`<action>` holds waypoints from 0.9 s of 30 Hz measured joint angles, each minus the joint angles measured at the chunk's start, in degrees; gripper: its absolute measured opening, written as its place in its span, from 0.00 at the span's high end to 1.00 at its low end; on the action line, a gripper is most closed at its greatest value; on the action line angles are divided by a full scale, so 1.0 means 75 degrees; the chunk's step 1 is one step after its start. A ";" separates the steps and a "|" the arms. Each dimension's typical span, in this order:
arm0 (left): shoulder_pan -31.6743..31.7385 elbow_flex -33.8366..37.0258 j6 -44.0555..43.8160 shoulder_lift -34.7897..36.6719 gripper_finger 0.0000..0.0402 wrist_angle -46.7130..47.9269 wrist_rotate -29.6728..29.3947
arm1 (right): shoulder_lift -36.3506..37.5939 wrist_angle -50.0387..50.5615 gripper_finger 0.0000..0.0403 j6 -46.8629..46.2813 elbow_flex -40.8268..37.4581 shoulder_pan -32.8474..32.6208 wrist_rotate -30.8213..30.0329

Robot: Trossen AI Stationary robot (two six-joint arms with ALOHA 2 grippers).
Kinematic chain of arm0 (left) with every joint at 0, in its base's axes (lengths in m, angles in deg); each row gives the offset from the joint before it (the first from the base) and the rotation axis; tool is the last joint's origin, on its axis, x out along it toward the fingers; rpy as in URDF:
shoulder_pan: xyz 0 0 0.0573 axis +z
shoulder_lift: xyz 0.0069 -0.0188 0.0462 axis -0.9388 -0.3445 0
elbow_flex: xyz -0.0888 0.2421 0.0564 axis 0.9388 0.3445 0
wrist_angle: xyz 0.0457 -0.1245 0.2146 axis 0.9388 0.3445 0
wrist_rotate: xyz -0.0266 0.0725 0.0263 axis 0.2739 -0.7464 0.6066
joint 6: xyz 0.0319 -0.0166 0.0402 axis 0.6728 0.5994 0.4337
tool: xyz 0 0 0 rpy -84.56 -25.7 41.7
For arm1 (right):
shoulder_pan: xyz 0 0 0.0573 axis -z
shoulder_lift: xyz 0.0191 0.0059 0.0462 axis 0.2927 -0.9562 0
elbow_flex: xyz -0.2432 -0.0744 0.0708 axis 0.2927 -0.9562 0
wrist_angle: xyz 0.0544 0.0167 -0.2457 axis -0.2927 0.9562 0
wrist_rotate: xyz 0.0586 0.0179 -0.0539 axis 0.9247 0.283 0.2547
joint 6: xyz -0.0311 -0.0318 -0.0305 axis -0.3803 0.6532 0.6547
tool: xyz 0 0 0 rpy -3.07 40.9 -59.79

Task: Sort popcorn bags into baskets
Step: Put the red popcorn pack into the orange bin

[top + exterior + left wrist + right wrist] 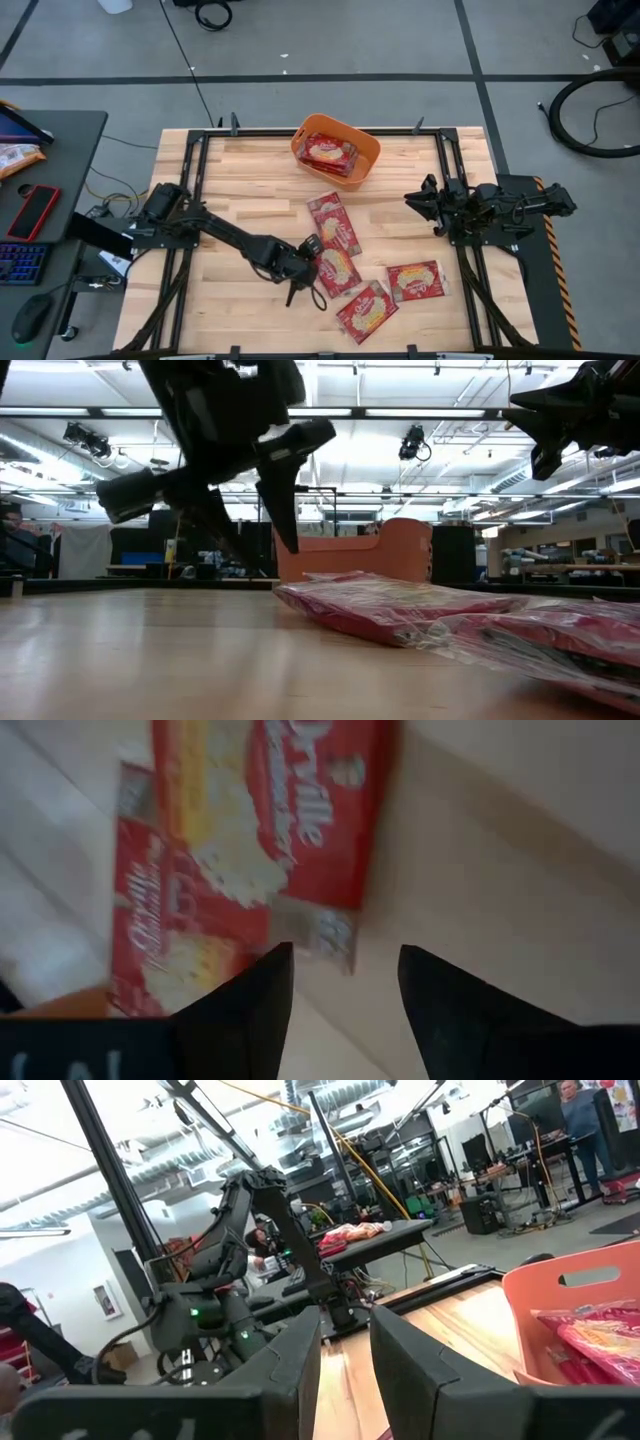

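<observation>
My orange basket (366, 160) sits at the table's far edge with popcorn bags inside (328, 152). Four more bags lie loose on the wood: one nearest the basket (333, 220), one under my left gripper (337, 268), two closer to the front (366, 310) (415, 281). My left gripper (306, 290) hovers there, fingers apart, empty. My right gripper (420, 200) waits at the right side, narrowly parted.
</observation>
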 joint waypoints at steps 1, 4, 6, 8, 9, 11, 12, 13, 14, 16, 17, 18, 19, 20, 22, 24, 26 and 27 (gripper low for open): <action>-0.0007 -0.0005 -0.0003 0.0004 0.54 -0.0027 0.0027 | 0.0000 0.0002 0.76 0.0000 -0.0002 0.0001 0.0000; -0.0028 -0.0002 -0.0066 -0.0127 0.54 -0.0141 0.0342 | 0.0000 0.0012 0.76 0.0000 0.0000 0.0001 -0.0002; -0.0017 0.0007 -0.0120 -0.0266 0.54 -0.0236 0.0343 | -0.0003 0.0009 0.76 0.0000 -0.0001 -0.0002 0.0003; -0.0020 0.0010 -0.0082 -0.0399 0.54 -0.0509 0.0144 | 0.0000 0.0008 0.76 0.0000 -0.0001 0.0001 -0.0003; -0.0019 0.0010 -0.0009 -0.0431 0.54 -0.0488 0.0084 | -0.0004 -0.0007 0.76 0.0000 -0.0002 0.0001 0.0000; -0.0014 0.0004 0.0165 -0.0567 0.54 -0.0754 -0.0037 | -0.0007 -0.0007 0.76 0.0000 0.0001 0.0001 -0.0002; -0.0012 0.0006 0.0203 -0.0644 0.54 -0.0748 -0.0062 | -0.0009 0.0007 0.76 0.0000 0.0000 0.0001 -0.0001; 0.0002 0.0010 0.0221 -0.0728 0.54 -0.0810 -0.0112 | -0.0026 -0.0015 0.76 0.0000 0.0001 -0.0002 0.0003; 0.0004 0.0010 0.0244 -0.0787 0.54 -0.0893 -0.0181 | -0.0028 -0.0006 0.76 0.0000 0.0001 0.0001 0.0002; 0.0045 -0.0004 0.0256 -0.0911 0.55 -0.1028 -0.0333 | -0.0047 -0.0012 0.76 0.0000 0.0001 -0.0002 0.0003; 0.0058 -0.0008 0.0260 -0.0926 0.56 -0.1060 -0.0417 | -0.0047 -0.0004 0.76 0.0000 0.0001 0.0001 0.0011; 0.0094 -0.0008 0.0254 -0.0984 0.57 -0.1047 -0.0483 | -0.0050 0.0015 0.76 0.0000 0.0001 0.0001 0.0015; 0.0119 -0.0004 0.0257 -0.1026 0.59 -0.1139 -0.0640 | -0.0058 0.0006 0.76 0.0000 0.0001 -0.0002 0.0015; 0.0150 0.0025 0.0257 -0.1036 0.61 -0.1212 -0.0711 | -0.0058 -0.0001 0.76 0.0000 0.0001 -0.0002 0.0015; 0.0172 0.0066 0.0254 -0.1036 0.65 -0.1245 -0.0756 | -0.0058 -0.0001 0.76 0.0000 0.0001 -0.0002 0.0013; 0.0173 0.0070 0.0247 -0.1046 0.71 -0.1239 -0.0746 | -0.0060 0.0000 0.76 0.0000 0.0001 0.0001 0.0012; 0.0170 0.0077 0.0203 -0.1057 0.78 -0.1247 -0.0741 | -0.0064 0.0004 0.76 0.0000 0.0001 0.0001 0.0012; 0.0170 0.0080 0.0199 -0.1060 0.81 -0.1251 -0.0729 | -0.0068 0.0022 0.76 0.0000 0.0001 0.0001 0.0012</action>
